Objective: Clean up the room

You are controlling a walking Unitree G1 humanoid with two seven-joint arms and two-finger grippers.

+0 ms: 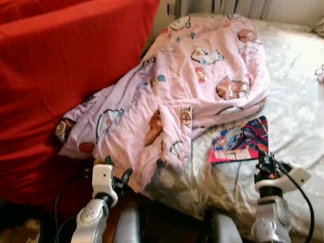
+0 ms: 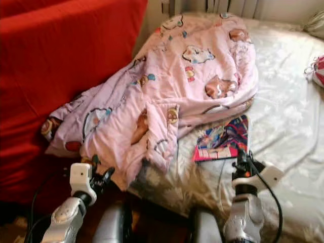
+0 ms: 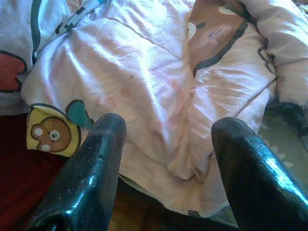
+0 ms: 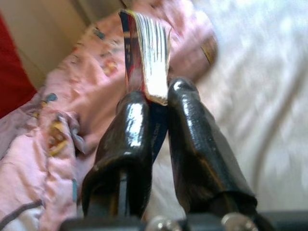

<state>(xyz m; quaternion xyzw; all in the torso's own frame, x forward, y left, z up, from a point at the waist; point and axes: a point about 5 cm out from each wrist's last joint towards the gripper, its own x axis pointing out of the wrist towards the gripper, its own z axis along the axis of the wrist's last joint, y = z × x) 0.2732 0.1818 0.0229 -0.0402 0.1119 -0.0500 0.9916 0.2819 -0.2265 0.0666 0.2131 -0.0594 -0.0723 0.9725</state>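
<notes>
A pink cartoon-print quilt [image 1: 192,76] lies crumpled across the bed, its lower edge hanging over the side. A colourful book [image 1: 239,140] rests on the white sheet just below the quilt. My right gripper [image 1: 264,161] is at the book's near right corner. In the right wrist view this gripper [image 4: 159,94] is shut on the book [image 4: 147,53], whose page edges stand up between the fingers. My left gripper [image 1: 119,174] hangs low by the quilt's drooping corner. The left wrist view shows it open [image 3: 168,130], close to the quilt [image 3: 144,72] and gripping nothing.
A large red sofa or cover [image 1: 61,76] stands on the left, against the bed. The white patterned sheet [image 1: 298,101] stretches to the right. A pink-and-white bundle [image 2: 318,71] lies at the bed's far right edge. A curtain [image 1: 223,6] runs along the back wall.
</notes>
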